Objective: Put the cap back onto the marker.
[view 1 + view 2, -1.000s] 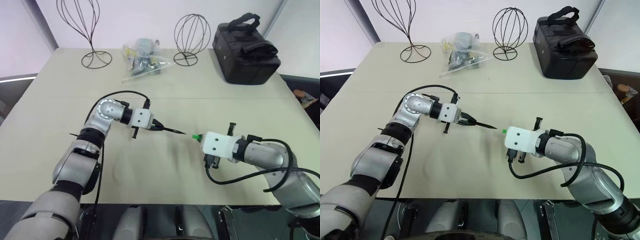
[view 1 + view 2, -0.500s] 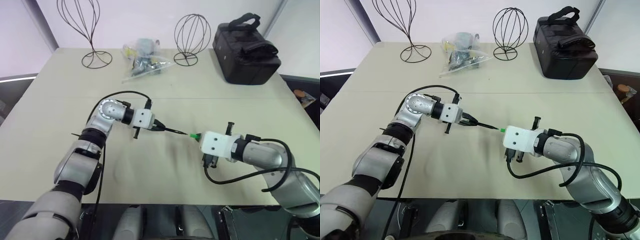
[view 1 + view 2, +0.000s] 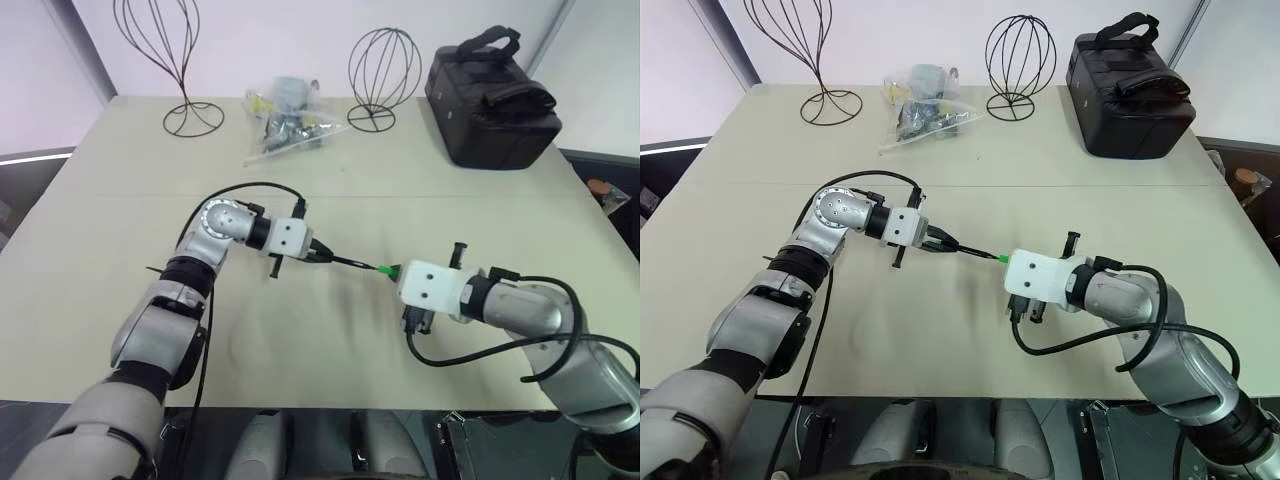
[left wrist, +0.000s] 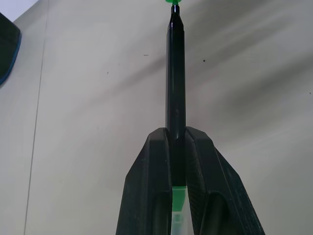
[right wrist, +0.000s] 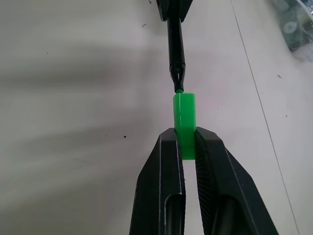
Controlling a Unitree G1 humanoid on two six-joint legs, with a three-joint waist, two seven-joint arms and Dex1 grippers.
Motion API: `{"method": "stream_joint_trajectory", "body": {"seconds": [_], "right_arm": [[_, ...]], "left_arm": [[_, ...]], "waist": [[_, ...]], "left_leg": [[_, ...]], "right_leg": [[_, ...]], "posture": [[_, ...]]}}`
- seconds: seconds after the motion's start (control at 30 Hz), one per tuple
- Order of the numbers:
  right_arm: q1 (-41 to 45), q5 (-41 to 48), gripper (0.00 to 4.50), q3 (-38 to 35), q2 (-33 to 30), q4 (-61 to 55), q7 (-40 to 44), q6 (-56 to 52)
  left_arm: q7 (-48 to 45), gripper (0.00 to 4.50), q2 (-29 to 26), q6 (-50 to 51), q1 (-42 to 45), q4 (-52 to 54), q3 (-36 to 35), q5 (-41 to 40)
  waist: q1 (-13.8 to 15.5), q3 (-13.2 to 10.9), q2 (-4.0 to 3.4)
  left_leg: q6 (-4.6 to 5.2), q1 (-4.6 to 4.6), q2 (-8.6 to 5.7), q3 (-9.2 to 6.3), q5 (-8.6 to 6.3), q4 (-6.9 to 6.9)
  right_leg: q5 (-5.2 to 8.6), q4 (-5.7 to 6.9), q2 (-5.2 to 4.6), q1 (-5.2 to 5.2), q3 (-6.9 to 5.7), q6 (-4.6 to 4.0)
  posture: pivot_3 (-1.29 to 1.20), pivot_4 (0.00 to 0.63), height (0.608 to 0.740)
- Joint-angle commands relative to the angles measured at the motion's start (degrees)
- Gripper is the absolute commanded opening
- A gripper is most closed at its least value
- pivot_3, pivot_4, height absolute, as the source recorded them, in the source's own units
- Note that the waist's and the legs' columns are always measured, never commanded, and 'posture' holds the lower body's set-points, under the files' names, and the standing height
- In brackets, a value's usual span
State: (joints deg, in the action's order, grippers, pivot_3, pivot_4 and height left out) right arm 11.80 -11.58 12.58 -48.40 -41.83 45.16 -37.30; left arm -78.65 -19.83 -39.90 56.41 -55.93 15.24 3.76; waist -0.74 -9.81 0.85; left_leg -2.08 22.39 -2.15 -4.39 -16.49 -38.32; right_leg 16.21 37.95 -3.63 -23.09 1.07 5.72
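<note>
above beige bench point(image 3: 480, 215), mid-frame: left gripper point(image 4: 176, 136) clenching marker point(image 4: 175, 73), right gripper point(image 5: 185, 142) clenching cap point(image 5: 184, 115); align tip, push straight.

Marker point(image 4: 175, 88): slim black barrel, small green tip bare, green band at rear end; clamped near its rear by left gripper point(image 4: 175, 132), lying roughly level, tip pointing at right gripper point(image 5: 185, 133); cap point(image 5: 184, 115): short bright green cylinder, pinched at its closed end between right gripper's fingers, open end facing marker; marker tip just at cap's mouth, in line with it, cap not seated on barrel.
</note>
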Motion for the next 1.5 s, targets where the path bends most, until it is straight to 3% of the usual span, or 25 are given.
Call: {"method": "stream_joint_trajectory", "body": {"seconds": [0.03, 0.7, 1.07, 1.5], "right_arm": [[1.2, -0.4, 0.04, 0.1, 0.6, -0.8, -0.6, 0.3], [1.8, -3.8, 0.04, 3.1, 0.4, 0.8, -0.6, 1.2], [1.9, -6.4, 0.04, 4.2, 0.7, 1.3, -0.7, 0.3], [3.2, -7.8, 0.04, 5.0, 2.9, 1.6, -0.7, -0.5]], "left_arm": [[0.0, 0.00, 0.7, 0.6, 0.5, 2.5, -0.2, -1.2], [-1.7, 0.00, -0.6, 2.8, -0.2, 6.0, 1.6, -0.2], [4.4, 0.00, -1.0, 3.8, 0.5, 6.9, 2.5, 3.2], [4.8, 0.00, -0.5, 6.7, -1.2, 11.0, 3.2, 2.3]], "waist": [[0.0, 0.0, 0.00], [0.0, 0.0, 0.00], [0.0, 0.0, 0.00], [0.0, 0.0, 0.00]], "left_leg": [[0.00, 0.00, 0.00, 0.00, 0.00, 0.00], [0.00, 0.00, 0.00, 0.00, 0.00, 0.00], [0.00, 0.00, 0.00, 0.00, 0.00, 0.00], [0.00, 0.00, 0.00, 0.00, 0.00, 0.00]], "right_leg": [[0.00, 0.00, 0.00, 0.00, 0.00, 0.00], [0.00, 0.00, 0.00, 0.00, 0.00, 0.00], [0.00, 0.00, 0.00, 0.00, 0.00, 0.00], [0.00, 0.00, 0.00, -0.01, 0.01, 0.00]], "posture": [[0.00, 0.150, 0.740], [0.00, 0.150, 0.740], [0.00, 0.150, 0.740], [0.00, 0.150, 0.740]]}}
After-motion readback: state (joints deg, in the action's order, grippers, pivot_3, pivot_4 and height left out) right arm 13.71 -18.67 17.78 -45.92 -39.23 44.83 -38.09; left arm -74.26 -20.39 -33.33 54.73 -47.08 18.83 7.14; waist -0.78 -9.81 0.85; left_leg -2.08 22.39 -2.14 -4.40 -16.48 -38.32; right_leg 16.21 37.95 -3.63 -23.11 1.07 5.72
